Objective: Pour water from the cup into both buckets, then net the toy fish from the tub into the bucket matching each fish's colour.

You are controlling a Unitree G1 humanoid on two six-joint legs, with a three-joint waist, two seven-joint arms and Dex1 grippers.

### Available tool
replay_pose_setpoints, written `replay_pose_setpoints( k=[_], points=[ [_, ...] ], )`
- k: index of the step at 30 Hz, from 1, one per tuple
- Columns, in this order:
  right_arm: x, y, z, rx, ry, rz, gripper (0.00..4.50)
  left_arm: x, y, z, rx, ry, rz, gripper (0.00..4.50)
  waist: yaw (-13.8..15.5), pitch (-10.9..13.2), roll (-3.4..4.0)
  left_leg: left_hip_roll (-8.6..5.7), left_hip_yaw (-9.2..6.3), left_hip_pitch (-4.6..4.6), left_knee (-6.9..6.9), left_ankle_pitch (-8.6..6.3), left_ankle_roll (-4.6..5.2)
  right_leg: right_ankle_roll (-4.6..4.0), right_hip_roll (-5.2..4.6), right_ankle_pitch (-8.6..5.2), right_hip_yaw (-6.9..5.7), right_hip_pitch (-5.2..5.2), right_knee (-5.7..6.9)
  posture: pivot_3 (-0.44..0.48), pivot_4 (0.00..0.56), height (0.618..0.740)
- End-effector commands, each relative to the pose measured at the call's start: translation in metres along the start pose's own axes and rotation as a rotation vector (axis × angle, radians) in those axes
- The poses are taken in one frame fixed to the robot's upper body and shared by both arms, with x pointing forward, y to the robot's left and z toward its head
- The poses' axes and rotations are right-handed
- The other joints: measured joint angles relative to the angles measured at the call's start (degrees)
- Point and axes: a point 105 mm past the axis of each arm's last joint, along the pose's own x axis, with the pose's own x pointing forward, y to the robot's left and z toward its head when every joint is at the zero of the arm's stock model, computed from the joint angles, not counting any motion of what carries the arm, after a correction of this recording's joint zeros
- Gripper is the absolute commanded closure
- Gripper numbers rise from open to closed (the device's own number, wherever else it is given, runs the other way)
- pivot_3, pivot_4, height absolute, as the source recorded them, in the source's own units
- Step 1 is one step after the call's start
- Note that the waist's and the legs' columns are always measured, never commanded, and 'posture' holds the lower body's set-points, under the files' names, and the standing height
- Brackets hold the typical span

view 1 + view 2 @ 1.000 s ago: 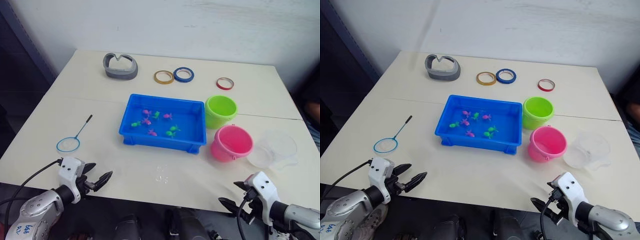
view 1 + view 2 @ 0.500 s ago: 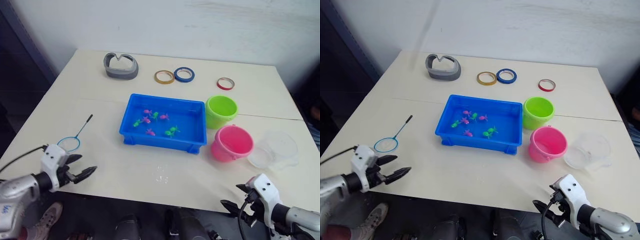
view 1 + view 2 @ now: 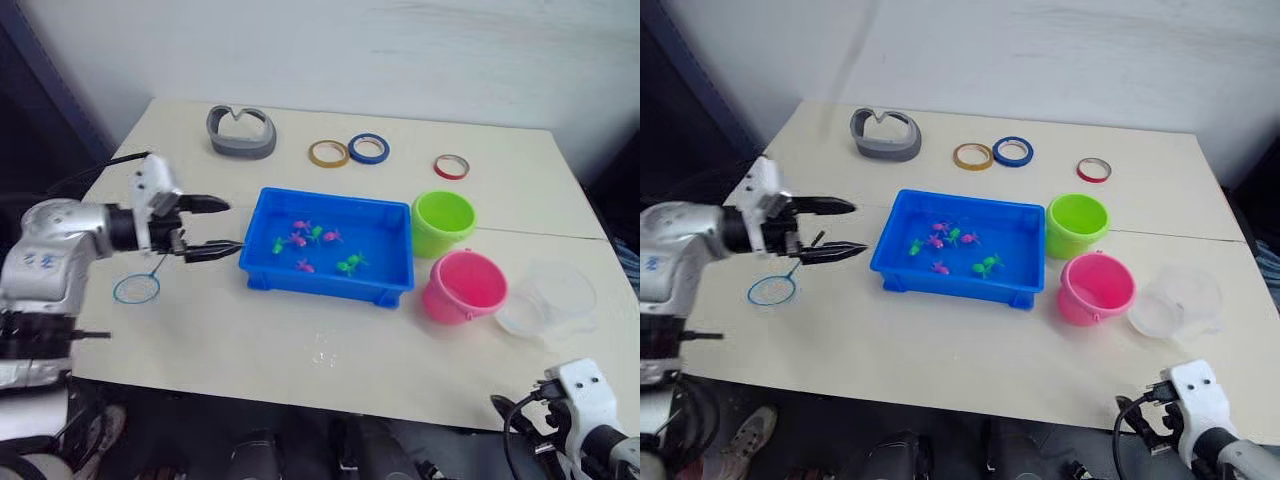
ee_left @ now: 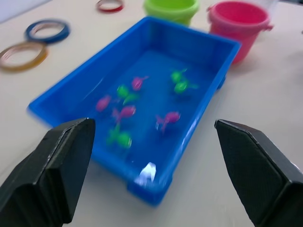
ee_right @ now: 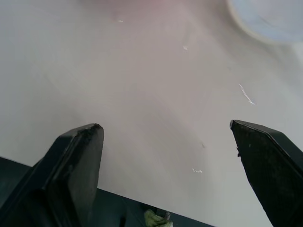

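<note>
Your left end effector (image 3: 222, 227), wide open and empty, hovers beside the tub's (image 3: 262, 268) left end; the net (image 3: 147, 274) lies below it, hoop toward the worktop's front edge.

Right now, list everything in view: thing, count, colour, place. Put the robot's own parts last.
table: one, cream, under everything.
tub: one, blue, table centre.
toy fish: several, pink and green, inside the tub.
green bucket: one, lime, right of the tub's far corner.
pink bucket: one, pink, nearer than the green bucket.
cup: one, clear, right of the pink bucket.
net: one, light blue hoop, left of the tub.
tape rings: three, yellow, blue, red, far side.
grey holder: one, grey, far left.
left gripper: open, beside the tub's left end, above the net's stick.
right gripper: open, near table edge.
</note>
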Motion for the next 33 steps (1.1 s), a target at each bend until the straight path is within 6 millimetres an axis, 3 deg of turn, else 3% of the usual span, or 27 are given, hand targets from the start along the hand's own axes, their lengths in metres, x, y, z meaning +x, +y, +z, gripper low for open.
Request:
replay_pose_setpoints(
  k=[1,5,12,21,33],
  points=[
    [-0.010,-0.024,0.009,0.046,-0.053,-0.221,0.00,0.028,-0.008,0.018,0.013,-0.057,-0.114,0.08,-0.05,0.01,0.02,0.01,0.03,0.02,0.00,0.03,-0.05,0.01,0.01,-0.01,0.04,-0.01,0.04,0.000,0.150,0.693],
    [-0.015,-0.040,0.022,0.152,-0.152,-0.402,0.00,0.058,-0.019,0.029,0.012,-0.108,-0.214,0.08,0.02,0.01,0.07,0.01,0.05,0.03,0.00,0.20,-0.17,0.01,0.04,-0.01,0.09,-0.10,0.18,0.000,0.150,0.693],
    [-0.007,-0.054,0.046,0.306,-0.275,-0.566,0.00,0.085,-0.027,0.036,0.013,-0.168,-0.275,0.08,0.03,0.00,0.20,0.00,0.10,0.04,0.02,0.38,-0.28,-0.02,0.10,-0.01,0.21,-0.21,0.36,0.000,0.150,0.693],
    [0.011,-0.078,0.057,0.357,-0.308,-0.718,0.00,0.079,-0.026,0.039,0.028,-0.170,-0.252,0.08,0.19,-0.02,0.26,-0.03,0.10,-0.04,0.01,0.40,-0.28,-0.02,0.11,-0.01,0.25,-0.32,0.38,0.000,0.150,0.693],
    [0.031,-0.081,0.063,0.482,-0.358,-0.728,0.00,0.071,-0.026,0.040,0.040,-0.154,-0.215,0.08,0.04,-0.03,0.29,-0.06,0.35,-0.09,0.01,0.48,-0.35,-0.02,0.12,-0.02,0.52,-0.69,0.79,0.000,0.150,0.693]
  ],
)
